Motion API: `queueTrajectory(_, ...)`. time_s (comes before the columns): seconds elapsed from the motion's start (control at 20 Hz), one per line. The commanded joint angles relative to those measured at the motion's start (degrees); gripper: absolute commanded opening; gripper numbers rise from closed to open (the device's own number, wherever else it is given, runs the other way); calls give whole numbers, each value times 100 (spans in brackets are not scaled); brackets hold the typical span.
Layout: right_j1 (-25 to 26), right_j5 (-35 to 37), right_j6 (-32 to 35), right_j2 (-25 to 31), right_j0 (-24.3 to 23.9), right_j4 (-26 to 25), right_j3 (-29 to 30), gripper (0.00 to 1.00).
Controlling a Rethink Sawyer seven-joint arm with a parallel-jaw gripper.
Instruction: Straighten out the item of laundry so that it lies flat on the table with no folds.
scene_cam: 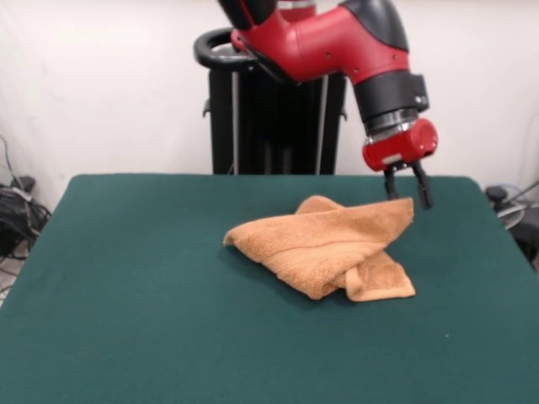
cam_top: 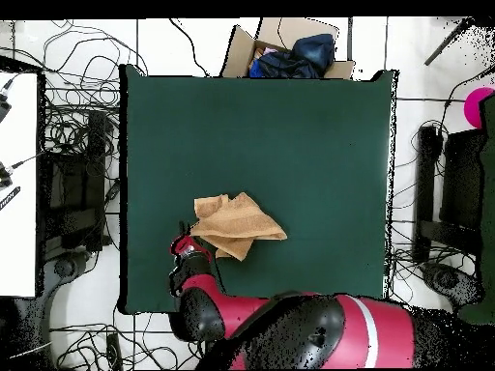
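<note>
Closest to the front camera I see the bare green felt of the table (scene_cam: 126, 337), and beyond it the towel (scene_cam: 330, 245) lies near the middle of the table top. It is not flat. It is crumpled, with at least 2 layers folded over each other. In the front view its long axis runs from one pointed corner at the picture's left, low on the felt, up to a raised corner at the picture's right. A smaller flap comes out under the main fold and points toward the camera and to the right. One more rounded fold shows behind the towel's top edge. I can see a woven band along the lower fold, but I cannot find the label.

From the overhead camera, the towel (cam_top: 235, 225) looks like a rough triangle. Its sharpest corner points to the picture's right, and the wider, crumpled end is at the left, beside the arm.

I see the gripper (scene_cam: 408, 187) just beside the raised corner of the towel, hanging a little above the felt. Its 2 dark fingers (scene_cam: 424, 187) point down with a wide gap between them, and nothing is held in this gap. I cannot tell if one finger touches the towel's edge. In the overhead view the fingers show too, sticking out past the red wrist.

Beyond the table's far edge in the overhead view, a cardboard box (cam_top: 287, 48) holds dark blue cloth.
</note>
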Motion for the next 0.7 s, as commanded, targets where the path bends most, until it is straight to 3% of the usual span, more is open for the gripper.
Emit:
queueTrajectory(0.05,85,-333,1888,574,-142,216,-337,100)
queueTrajectory(0.7,47,-276,1689,343,54,408,-451,100)
